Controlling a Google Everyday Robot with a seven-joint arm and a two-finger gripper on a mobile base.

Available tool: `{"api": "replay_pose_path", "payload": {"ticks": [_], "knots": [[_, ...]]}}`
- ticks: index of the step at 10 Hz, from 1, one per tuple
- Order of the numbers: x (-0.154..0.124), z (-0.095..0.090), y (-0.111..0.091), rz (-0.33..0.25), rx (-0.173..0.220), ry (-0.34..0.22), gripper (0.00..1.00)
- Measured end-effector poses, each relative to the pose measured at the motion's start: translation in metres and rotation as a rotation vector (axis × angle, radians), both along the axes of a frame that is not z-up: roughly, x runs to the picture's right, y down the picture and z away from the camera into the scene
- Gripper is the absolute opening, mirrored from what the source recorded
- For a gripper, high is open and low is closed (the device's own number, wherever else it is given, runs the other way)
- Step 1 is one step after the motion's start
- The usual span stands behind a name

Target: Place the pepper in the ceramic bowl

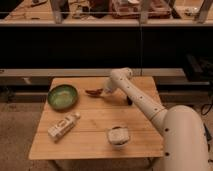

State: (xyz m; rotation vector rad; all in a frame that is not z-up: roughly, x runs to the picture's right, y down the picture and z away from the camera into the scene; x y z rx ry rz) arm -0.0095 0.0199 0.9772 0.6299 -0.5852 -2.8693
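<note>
The pepper (92,92) is small, slender and dark red. It sticks out to the left of my gripper (102,92), which is shut on its right end, low over the back middle of the wooden table (95,117). The ceramic bowl (62,96) is wide, shallow and green. It stands on the table's left side, a short way left of the pepper, with nothing in it. My white arm reaches in from the lower right.
A pale bottle (63,125) lies on its side at the front left. A small white bowl (118,135) stands at the front middle. A dark elongated thing (129,101) lies behind the arm on the right. A dark counter with a rail runs behind the table.
</note>
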Motion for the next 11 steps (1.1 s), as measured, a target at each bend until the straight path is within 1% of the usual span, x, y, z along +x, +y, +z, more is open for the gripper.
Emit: {"api": "replay_pose_path", "payload": {"ticks": [2,4,7,10,11], "knots": [[-0.012,-0.006,0.000,0.005,0.011,-0.046,0.00],[-0.034,-0.016,-0.003,-0.020,0.022,-0.087,0.00],[-0.069,-0.027,-0.012,-0.084,0.028,-0.126,0.00],[-0.095,-0.032,-0.021,-0.125,0.030,-0.150,0.00],[-0.112,-0.033,-0.027,-0.139,0.033,-0.169,0.00]]}}
